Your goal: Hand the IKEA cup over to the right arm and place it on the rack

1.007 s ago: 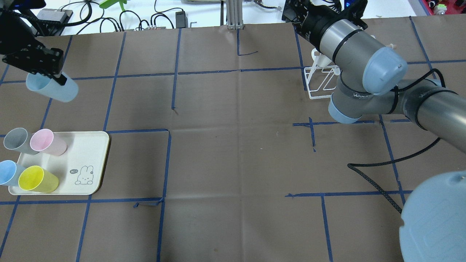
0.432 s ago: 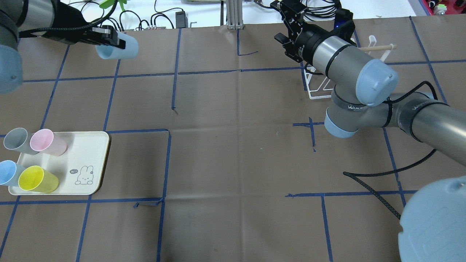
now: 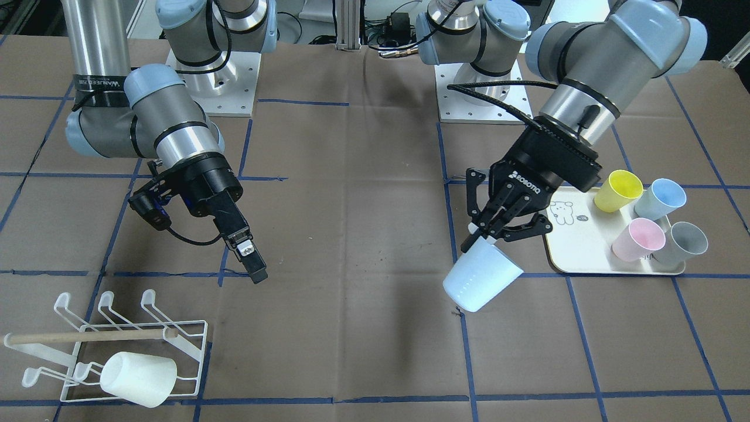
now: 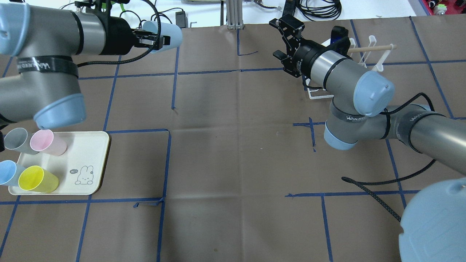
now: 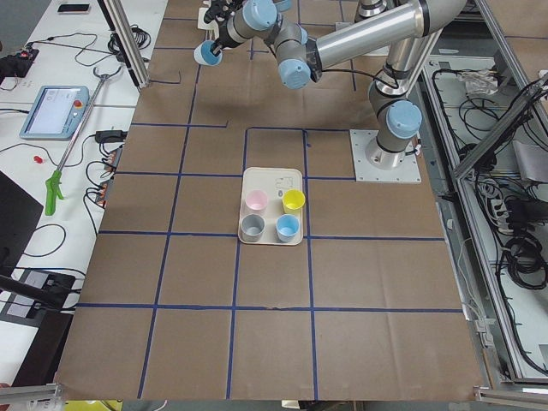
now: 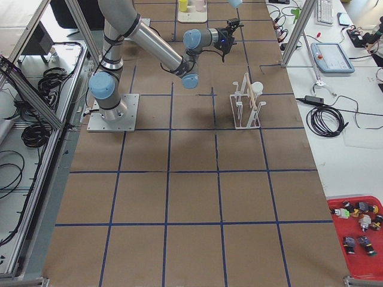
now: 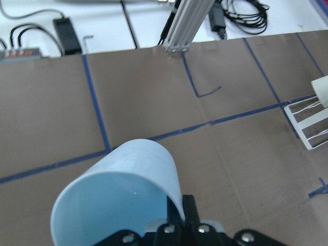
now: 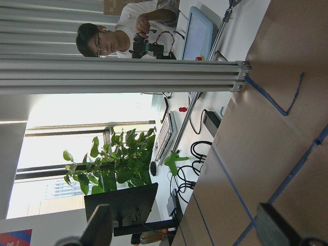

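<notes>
Now | left gripper [image 3: 486, 237] pinches one blue cup [image 3: 481, 284] | right gripper [image 4: 275, 39] spread, empty | tray [image 3: 586, 258]: four cups [image 3: 638, 239]

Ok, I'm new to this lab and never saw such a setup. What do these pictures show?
Two robot arms stand at a table covered in brown paper. It is one moment seen by several cameras: one facing the robot, one over its shoulders, one at each table end, one on each wrist. The left end effector, a two-finger claw, is shut on a pale blue cup. The right end effector is open and empty. On the table lie a cream tray with four cups and a white wire rack with a white cup on it.
</notes>
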Motion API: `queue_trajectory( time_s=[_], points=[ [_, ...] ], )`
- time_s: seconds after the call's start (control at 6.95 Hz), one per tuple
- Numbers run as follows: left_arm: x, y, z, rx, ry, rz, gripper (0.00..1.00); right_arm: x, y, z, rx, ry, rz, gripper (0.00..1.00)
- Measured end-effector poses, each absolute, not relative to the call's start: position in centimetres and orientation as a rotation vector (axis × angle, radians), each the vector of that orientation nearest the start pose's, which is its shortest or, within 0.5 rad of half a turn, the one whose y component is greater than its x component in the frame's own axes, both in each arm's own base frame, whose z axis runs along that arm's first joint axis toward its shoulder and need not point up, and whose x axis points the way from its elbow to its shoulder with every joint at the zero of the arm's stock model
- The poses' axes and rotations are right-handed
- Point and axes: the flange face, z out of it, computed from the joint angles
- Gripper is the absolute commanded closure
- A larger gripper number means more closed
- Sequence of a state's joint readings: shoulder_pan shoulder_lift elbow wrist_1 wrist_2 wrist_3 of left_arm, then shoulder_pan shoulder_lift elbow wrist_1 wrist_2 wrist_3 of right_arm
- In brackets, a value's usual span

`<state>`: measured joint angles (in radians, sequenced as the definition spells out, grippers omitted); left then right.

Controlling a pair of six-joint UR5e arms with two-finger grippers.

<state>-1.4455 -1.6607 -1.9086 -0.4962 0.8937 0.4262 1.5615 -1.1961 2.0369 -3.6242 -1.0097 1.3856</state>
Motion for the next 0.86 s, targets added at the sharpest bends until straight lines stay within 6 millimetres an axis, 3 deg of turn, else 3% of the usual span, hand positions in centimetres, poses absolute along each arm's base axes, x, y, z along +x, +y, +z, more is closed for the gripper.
queue_trajectory(
  time_s=[0.29,0.58,0.86],
  points=[
    [-14.7,-52.4,38.7,0.993,3.11,-1.555,1.0,18.2,-53.3,32.8,0.968,1.713,-0.62,0.0],
    [-18.0,-51.1,37.0,1.109,3.053,-1.622,1.0,18.4,-53.3,32.7,0.976,1.721,-0.602,0.0],
    [-20.8,-51.3,34.4,1.14,2.989,-1.76,1.0,19.5,-53.0,32.7,0.968,1.734,-0.578,0.01]
  ],
)
